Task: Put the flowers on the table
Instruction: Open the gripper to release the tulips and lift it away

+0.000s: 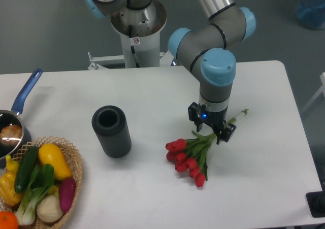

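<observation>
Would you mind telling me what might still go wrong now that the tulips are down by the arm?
1. The end effector sits right over the stems of the flowers; whether it is open is unclear. If it lifts while gripping, the bunch could be dragged off the table.
2. A sideways retreat might brush the stems and swing the blooms round.
3. The dark cylinder stands to the bunch's left; a wide sweep of the arm that way could topple it.
</observation>
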`<move>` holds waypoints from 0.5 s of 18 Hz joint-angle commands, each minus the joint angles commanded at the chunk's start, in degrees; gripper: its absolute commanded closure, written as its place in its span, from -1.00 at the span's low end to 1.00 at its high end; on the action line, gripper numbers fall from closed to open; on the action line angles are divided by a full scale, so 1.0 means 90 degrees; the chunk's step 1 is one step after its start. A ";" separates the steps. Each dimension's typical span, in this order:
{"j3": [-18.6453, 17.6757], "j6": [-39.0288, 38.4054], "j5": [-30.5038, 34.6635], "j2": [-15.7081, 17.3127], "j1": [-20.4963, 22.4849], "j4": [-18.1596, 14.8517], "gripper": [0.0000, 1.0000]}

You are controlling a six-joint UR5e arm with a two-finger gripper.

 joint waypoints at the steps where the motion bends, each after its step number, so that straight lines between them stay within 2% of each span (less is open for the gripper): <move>1: 0.0020 0.0000 0.0000 -0.0019 0.0000 0.0010 -1.00; 5: 0.0088 0.0049 0.0000 -0.0215 0.0146 0.0283 -1.00; 9: 0.0147 0.0302 -0.0010 -0.0264 0.0273 0.0312 -1.00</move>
